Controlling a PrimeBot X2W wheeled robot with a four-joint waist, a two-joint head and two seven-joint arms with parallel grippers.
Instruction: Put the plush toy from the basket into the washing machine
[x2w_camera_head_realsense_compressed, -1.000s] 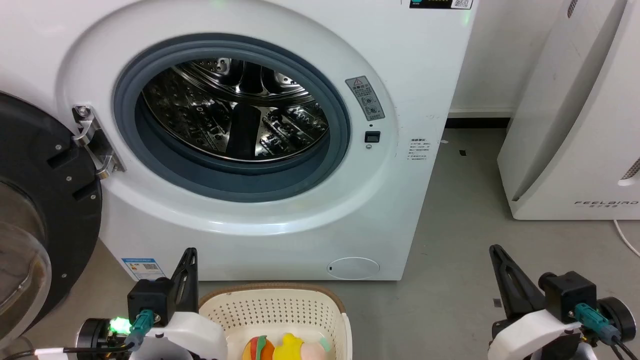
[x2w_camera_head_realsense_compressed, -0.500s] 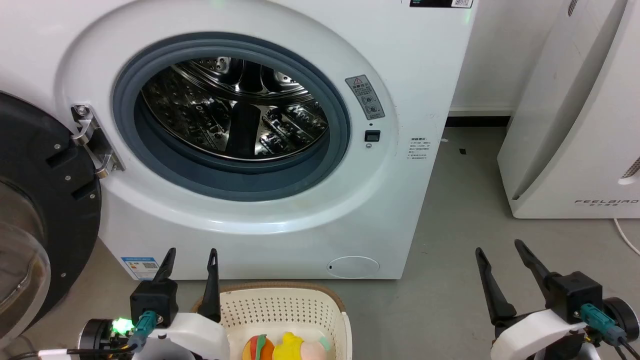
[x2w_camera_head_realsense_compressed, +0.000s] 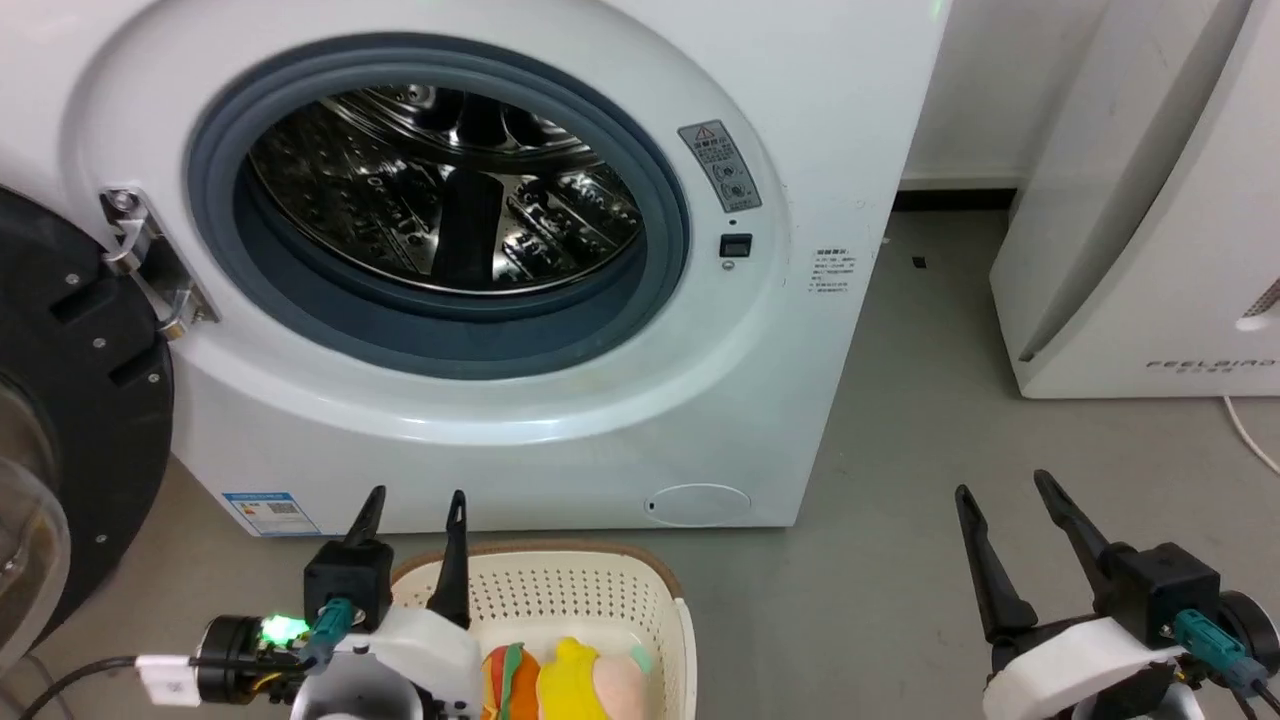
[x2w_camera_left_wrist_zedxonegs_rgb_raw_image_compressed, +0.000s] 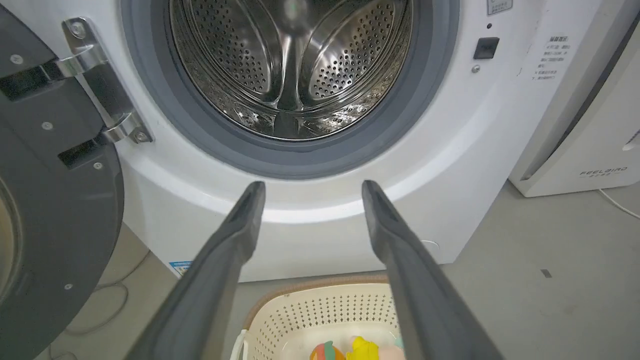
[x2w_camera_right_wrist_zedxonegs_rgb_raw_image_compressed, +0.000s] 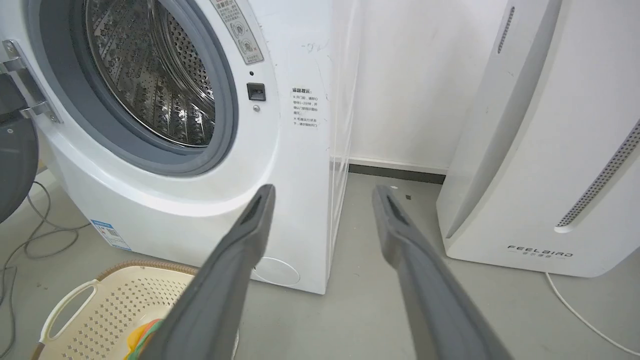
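Grey floor (x2w_camera_head_realsense_compressed: 900, 480) bears basket (x2w_camera_head_realsense_compressed: 560, 598); plush toy (x2w_camera_head_realsense_compressed: 572, 688) lies crosswise, head right.

My head cam looks forward and down at the washing machine (x2w_camera_head_realsense_compressed: 820, 120), close in. Wrist cams sit lower: left square-on, right oblique. All three share its port (x2w_camera_head_realsense_compressed: 440, 200) and the basket (x2w_camera_head_realsense_compressed: 560, 600).

I see the room lit bright and even, it seems from above, with only soft shadows on the floor (x2w_camera_head_realsense_compressed: 900, 560) by the washing machine (x2w_camera_head_realsense_compressed: 820, 120). Its steel drum (x2w_camera_left_wrist_zedxonegs_rgb_raw_image_compressed: 295, 75) gives many small sharp reflections, and the white front carries a pale glare band below the port. In both wrist views the fingers (x2w_camera_left_wrist_zedxonegs_rgb_raw_image_compressed: 222, 260) look a little soft near the camera.
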